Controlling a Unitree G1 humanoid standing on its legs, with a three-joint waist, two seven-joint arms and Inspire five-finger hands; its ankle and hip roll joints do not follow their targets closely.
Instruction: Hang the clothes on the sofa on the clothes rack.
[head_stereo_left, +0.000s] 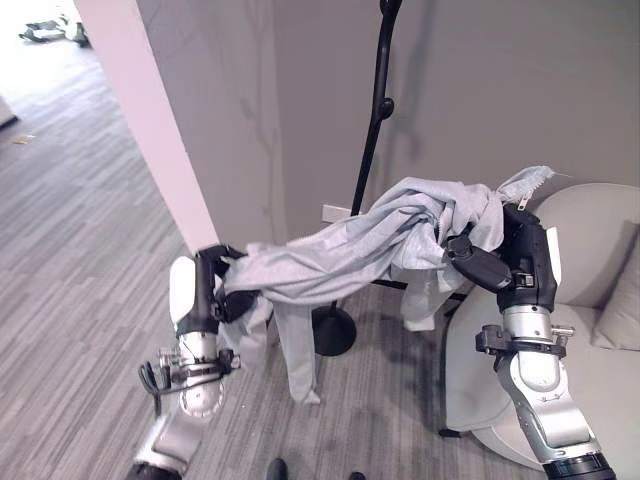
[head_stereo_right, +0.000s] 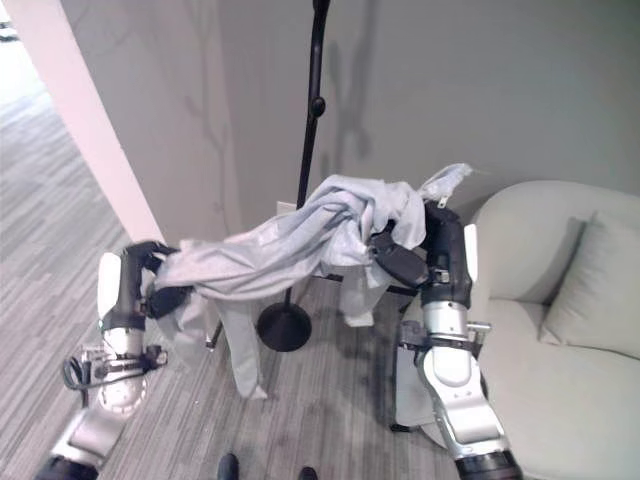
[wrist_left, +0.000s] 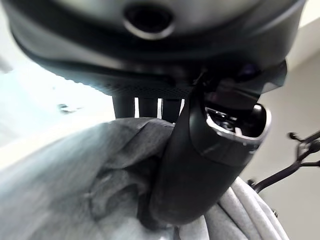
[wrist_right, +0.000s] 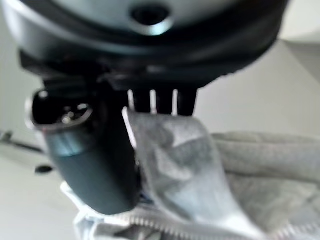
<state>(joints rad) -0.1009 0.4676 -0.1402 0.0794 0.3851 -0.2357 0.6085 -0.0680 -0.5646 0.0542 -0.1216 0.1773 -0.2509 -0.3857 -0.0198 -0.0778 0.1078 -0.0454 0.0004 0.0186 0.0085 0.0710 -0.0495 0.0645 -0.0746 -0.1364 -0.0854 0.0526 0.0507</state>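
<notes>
garment: grey zip jacket (head_stereo_left: 350, 245), held slung across mid-frame, clear of the sofa (head_stereo_left: 590, 250).
left hand (head_stereo_left: 215, 290): lower left; fingers and thumb clamped on one end.
right hand (head_stereo_left: 500, 258): right of centre; zipped edge pinched.
clothes rack (head_stereo_left: 375, 120): black pole behind the garment, upper centre.
step: carried to the rack, judged.
next: garment to be lifted over a peg.

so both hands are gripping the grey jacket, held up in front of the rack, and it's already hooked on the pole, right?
Not hooked. In the left eye view the grey jacket hangs between the left hand and right hand, in front of the black clothes rack, whose pegs are bare.
</notes>
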